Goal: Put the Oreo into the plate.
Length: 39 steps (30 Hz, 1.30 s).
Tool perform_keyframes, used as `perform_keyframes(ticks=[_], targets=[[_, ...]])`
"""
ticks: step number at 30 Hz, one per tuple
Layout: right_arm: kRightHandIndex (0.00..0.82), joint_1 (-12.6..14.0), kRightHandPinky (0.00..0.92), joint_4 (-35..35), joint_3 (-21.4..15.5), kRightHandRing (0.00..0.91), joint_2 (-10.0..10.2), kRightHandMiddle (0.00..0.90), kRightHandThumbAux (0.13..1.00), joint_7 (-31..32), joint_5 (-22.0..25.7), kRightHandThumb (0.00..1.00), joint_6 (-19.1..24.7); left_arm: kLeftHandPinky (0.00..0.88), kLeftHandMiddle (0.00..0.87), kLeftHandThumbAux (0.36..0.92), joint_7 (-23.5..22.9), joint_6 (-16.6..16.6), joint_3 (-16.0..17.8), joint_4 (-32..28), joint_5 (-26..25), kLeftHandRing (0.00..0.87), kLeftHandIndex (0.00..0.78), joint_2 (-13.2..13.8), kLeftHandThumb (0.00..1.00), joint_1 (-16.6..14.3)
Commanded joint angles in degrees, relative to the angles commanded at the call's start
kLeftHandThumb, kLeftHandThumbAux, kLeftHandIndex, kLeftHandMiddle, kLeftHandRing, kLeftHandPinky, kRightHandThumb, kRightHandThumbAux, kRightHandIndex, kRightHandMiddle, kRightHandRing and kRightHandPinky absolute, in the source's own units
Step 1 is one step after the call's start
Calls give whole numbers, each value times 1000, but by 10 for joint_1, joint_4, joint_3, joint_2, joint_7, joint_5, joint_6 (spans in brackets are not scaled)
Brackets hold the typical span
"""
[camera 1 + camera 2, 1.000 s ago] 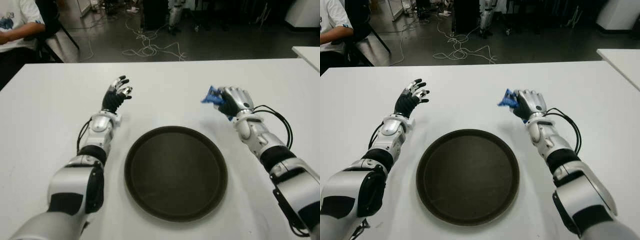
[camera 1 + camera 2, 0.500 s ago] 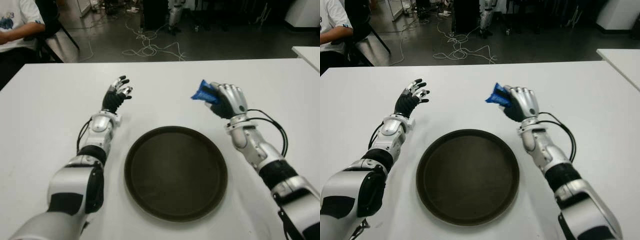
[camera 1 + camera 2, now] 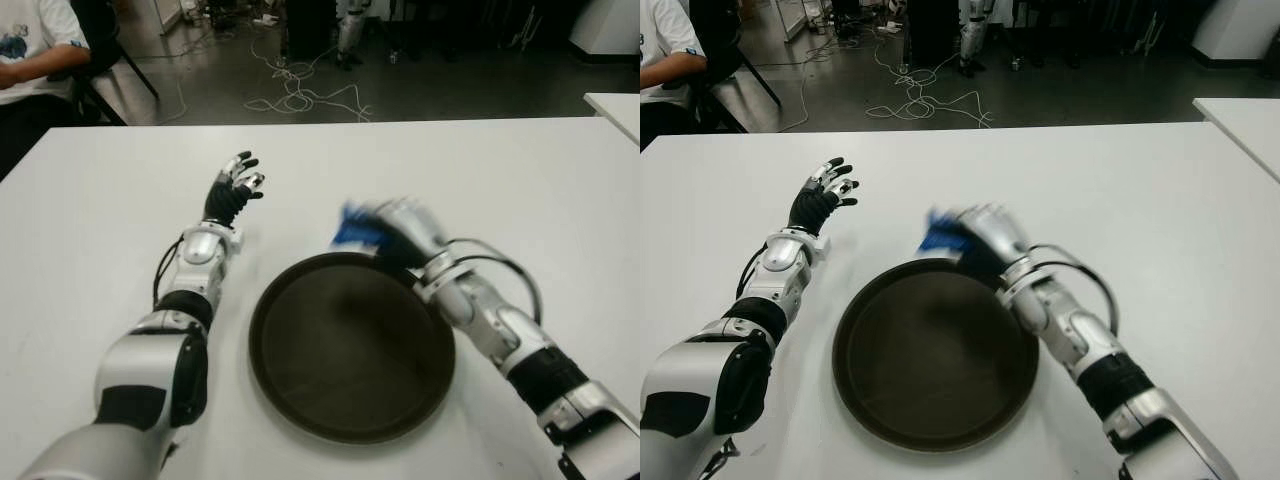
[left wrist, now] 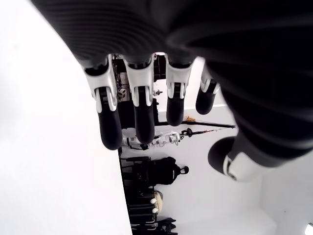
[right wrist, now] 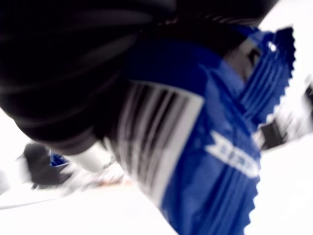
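Note:
My right hand [image 3: 385,232] is shut on a blue Oreo packet [image 3: 355,228] and hovers over the far rim of the round dark plate [image 3: 352,345] in the middle of the white table [image 3: 90,260]. In the right wrist view the blue packet [image 5: 210,147] with its crimped edge fills the picture, pinched under the dark fingers. The plate's inside is bare. My left hand [image 3: 235,185] shows to the left of the plate and farther back, fingers spread and holding nothing; its wrist view shows the fingers [image 4: 139,117] loose.
A person in a white shirt [image 3: 30,45] sits at the far left corner of the table. Cables [image 3: 300,95] lie on the dark floor beyond the far edge. A second white table's corner [image 3: 615,105] shows at the far right.
My right hand has swept left and nearer with the Oreo packet, from the table to the right of the plate to above the plate's far rim. The left hand has not moved.

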Motion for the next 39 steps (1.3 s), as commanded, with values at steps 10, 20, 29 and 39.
perform_keyframes(ticks=[10, 20, 29, 39], targets=[[431, -13, 642, 8, -7, 689, -28, 680, 736, 144, 71, 687, -91, 278, 142, 594, -4, 0, 2, 0, -2, 188, 56, -2, 122, 0], [433, -33, 647, 27, -23, 695, -27, 692, 735, 246, 133, 690, -122, 265, 142, 620, -3, 1, 1, -1, -2, 180, 55, -3, 129, -1], [428, -15, 544, 28, -58, 593, -8, 605, 734, 225, 155, 691, -138, 273, 146, 642, -2, 3, 1, -3, -3, 183, 58, -5, 143, -1], [90, -15, 50, 76, -82, 68, 6, 83, 798, 234, 198, 98, -180, 285, 148, 654, -3, 0, 4, -3, -5, 191, 57, -6, 144, -1]])
